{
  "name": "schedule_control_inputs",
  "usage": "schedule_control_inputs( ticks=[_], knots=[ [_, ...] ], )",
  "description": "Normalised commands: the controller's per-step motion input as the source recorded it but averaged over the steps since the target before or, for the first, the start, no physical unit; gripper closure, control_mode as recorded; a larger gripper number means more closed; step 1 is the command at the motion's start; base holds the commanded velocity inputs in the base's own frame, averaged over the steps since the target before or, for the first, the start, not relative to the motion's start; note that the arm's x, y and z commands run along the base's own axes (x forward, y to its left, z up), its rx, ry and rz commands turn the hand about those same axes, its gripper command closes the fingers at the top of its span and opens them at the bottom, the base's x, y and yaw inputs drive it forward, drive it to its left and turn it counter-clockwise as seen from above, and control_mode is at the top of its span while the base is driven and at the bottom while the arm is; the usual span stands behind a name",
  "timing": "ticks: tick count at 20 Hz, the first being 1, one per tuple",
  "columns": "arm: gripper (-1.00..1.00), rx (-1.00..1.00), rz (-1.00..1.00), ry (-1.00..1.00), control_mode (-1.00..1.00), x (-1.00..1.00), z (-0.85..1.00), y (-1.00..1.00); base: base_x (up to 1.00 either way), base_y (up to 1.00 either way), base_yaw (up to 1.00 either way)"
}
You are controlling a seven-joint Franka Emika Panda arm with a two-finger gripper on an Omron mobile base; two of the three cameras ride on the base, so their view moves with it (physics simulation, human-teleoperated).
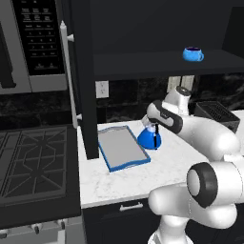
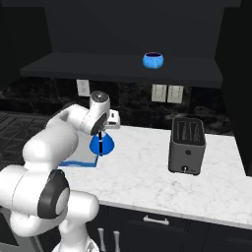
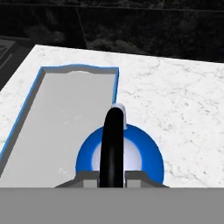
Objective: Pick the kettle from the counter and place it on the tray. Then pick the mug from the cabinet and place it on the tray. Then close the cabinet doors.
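A kitchen: gas stove [image 1: 33, 162], microwave [image 1: 33, 43], toaster [image 2: 187, 145] and marble counter [image 2: 147, 177] under wall cabinet [image 2: 123, 69].

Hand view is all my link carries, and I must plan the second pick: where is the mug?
Observer: The mug stands upright on the cabinet shelf, above the kettle and further right.
Operator: Anything on the counter to the kettle's right?
Observer: Yes, a dark toaster stands on the counter, well apart from the kettle.
Operator: And the cabinet door on the tray's side?
Observer: That cabinet door stands open, swung out toward the robot, left of the tray.
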Motion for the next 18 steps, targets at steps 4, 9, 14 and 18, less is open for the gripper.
schedule_control_inputs(
  ticks=[4, 9, 14, 18],
  knots=[
    [1.00, -0.07, -0.02, -0.17, -1.00, -0.10, 0.47, 1.00, 0.00, 0.00, 0.00],
    [1.00, 0.00, -0.03, 0.03, -1.00, 0.01, 0.14, 0.38, 0.00, 0.00, 0.00],
    [1.00, -0.02, 0.00, 0.00, -1.00, 0.07, -0.03, 0.04, 0.00, 0.00, 0.00],
    [1.00, 0.00, -0.01, 0.00, -1.00, 0.34, -0.23, 0.30, 0.00, 0.00, 0.00]
  ],
)
